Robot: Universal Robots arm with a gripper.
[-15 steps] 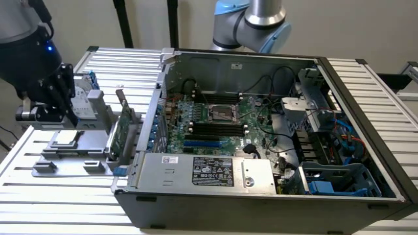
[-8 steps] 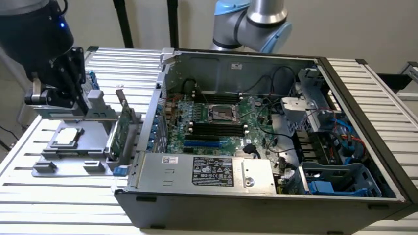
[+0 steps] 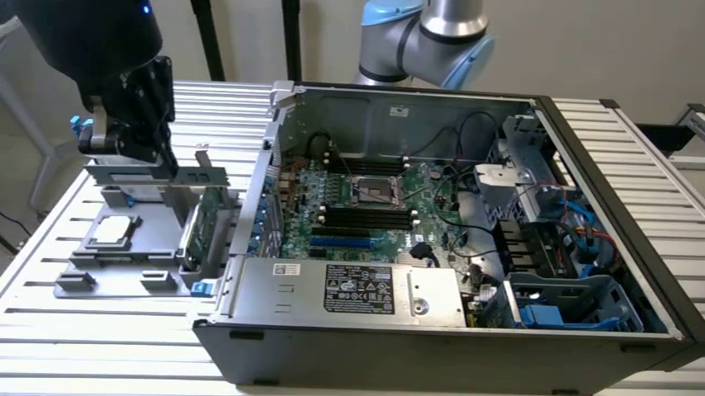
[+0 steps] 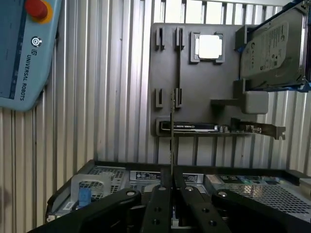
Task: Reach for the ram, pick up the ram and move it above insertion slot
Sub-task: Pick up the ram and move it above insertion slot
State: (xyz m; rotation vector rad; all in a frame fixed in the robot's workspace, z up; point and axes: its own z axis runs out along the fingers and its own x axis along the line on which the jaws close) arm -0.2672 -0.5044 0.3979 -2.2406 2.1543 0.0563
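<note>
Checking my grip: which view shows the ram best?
Wrist view: the ram runs edge-on out of the shut gripper. In the exterior view the gripper hangs over the tray, the ram too hard to tell.

My outside camera looks down at an angle from in front of the open computer case (image 3: 441, 247), near enough that the case takes up most of its picture. The ribbed table (image 3: 111, 330) spreads around the case, and the grey parts tray (image 3: 121, 264) sits at the exterior view's left. My arm's base joint (image 3: 430, 37) rises behind the case.

My wrist camera sits just behind my gripper (image 4: 172, 194) and looks straight down past it. Below lie the same grey parts tray (image 4: 194, 87), the ribbed table (image 4: 107, 97) and an edge of the computer case (image 4: 194, 177). Those three are what both cameras share.
</note>
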